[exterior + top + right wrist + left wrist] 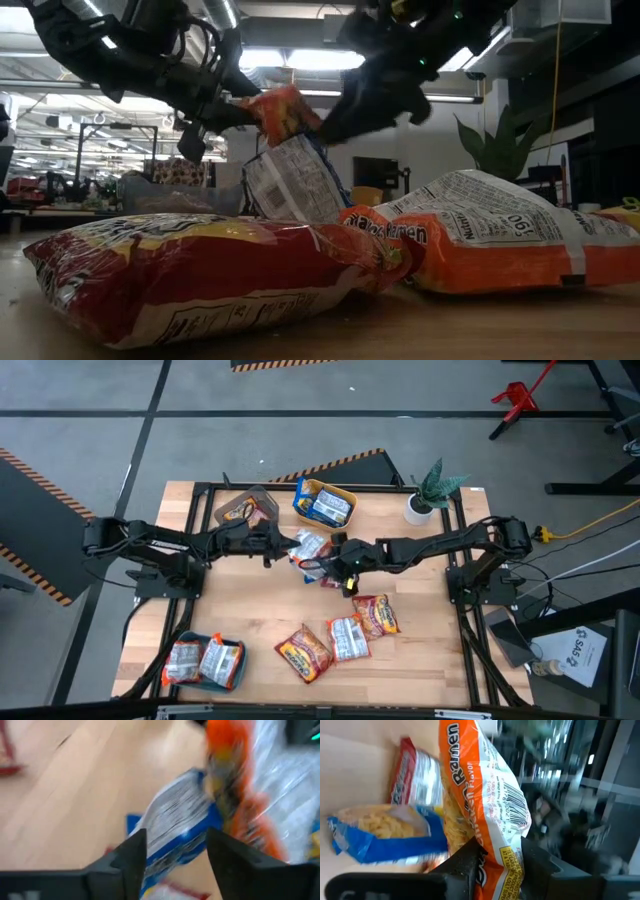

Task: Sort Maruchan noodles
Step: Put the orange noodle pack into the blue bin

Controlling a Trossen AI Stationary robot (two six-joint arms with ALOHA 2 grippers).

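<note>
My left gripper (288, 546) is shut on an orange ramen packet (485, 780) above the table's middle. In the low view that packet (285, 108) hangs clear of the table. My right gripper (328, 560) faces it from the right. It stands open with a blue-and-silver packet (175, 820) beyond its fingertips. Below, a silver packet (295, 180) stands steeply on end. A blue packet (385, 832) and a red-and-silver one (417, 775) lie on the wood beyond the left gripper. My left gripper pinches the orange packet's near end (506, 865), beside the barcode, between its two fingers. The fingers come nearly level from the table's left. The packet reaches out past the fingertips, lifted clear of the table. My right gripper: I cannot tell whether its fingers (131, 851) touch the blue-and-silver packet.
At the far edge, a grey bin (245, 508) holds one packet and a yellow bin (325, 503) holds blue ones. A teal bin (205, 660) at the near left holds silver ones. Three loose packets (345, 637) lie near the front. A potted plant (430, 495) stands far right.
</note>
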